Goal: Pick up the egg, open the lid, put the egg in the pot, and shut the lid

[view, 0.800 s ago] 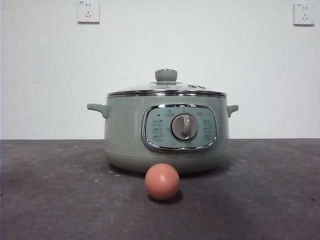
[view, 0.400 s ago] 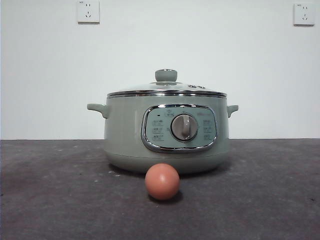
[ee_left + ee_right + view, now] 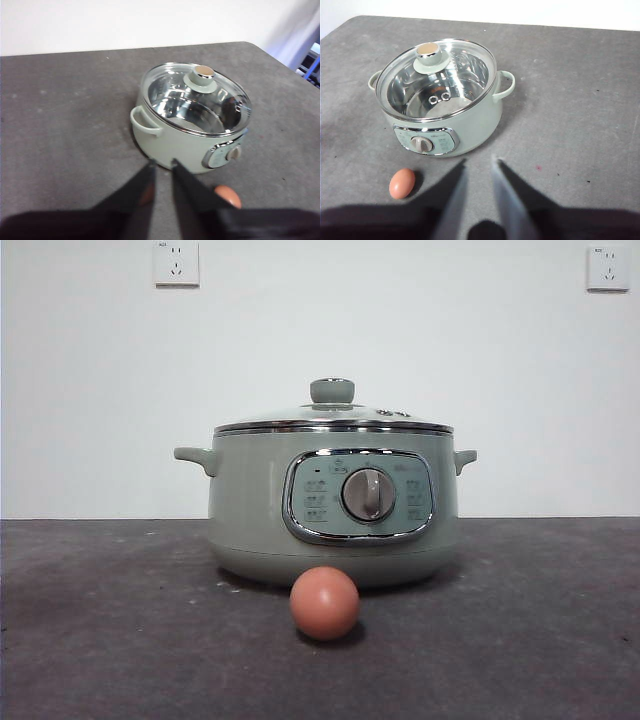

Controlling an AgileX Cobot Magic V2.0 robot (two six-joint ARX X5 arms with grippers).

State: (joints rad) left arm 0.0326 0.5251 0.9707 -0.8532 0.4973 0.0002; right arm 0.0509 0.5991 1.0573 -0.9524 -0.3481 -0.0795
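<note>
The pale sage-green pot (image 3: 250,510) stands in the middle of the dark table with its control panel and silver dial facing the front view. The glass lid (image 3: 330,424) with its green knob sits shut on it. The reddish-brown egg (image 3: 324,603) lies on the table just in front of the pot, apart from it. My left gripper (image 3: 162,166) hovers high, back from the pot (image 3: 180,145), jaws a narrow gap apart and empty; one jaw partly hides the egg (image 3: 229,195). My right gripper (image 3: 479,164) hovers likewise, narrowly open and empty, with the pot (image 3: 470,130), lid (image 3: 437,80) and egg (image 3: 402,183) below it.
The pot's two stubby handles (image 3: 196,457) stick out sideways. A white wall with two sockets (image 3: 177,262) stands behind the table. Bare grey tabletop (image 3: 530,620) lies on both sides of the pot and egg. Neither arm shows in the front view.
</note>
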